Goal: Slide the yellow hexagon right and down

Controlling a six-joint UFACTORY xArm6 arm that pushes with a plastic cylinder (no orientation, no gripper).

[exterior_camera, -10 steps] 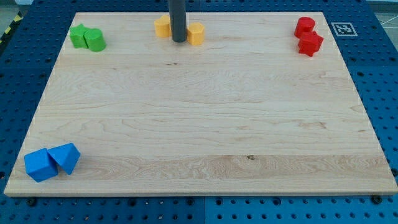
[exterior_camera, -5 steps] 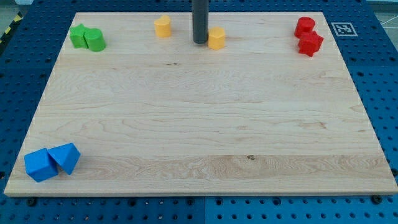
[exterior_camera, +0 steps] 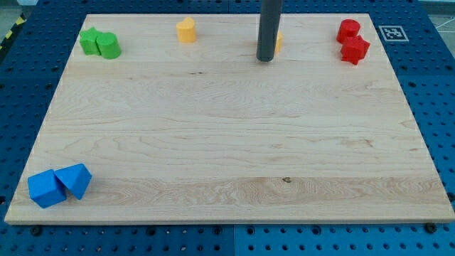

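The yellow hexagon [exterior_camera: 279, 42] is near the top of the wooden board, right of centre, and is mostly hidden behind the dark rod. Only a thin yellow sliver shows at the rod's right side. My tip [exterior_camera: 265, 59] rests on the board just left of and slightly below that hexagon, touching or nearly touching it. A second yellow block [exterior_camera: 186, 30], with a pointed top, stands alone further left along the top edge.
Two green blocks [exterior_camera: 99, 43] sit together at the top left. Two red blocks [exterior_camera: 352, 40] sit at the top right. Two blue blocks [exterior_camera: 59, 185] lie at the bottom left corner. The board's top edge [exterior_camera: 227, 14] is close behind the hexagon.
The rod has moved right along the top of the board, pushing the yellow hexagon right and slightly down, away from the other yellow block. The other blocks have not moved.
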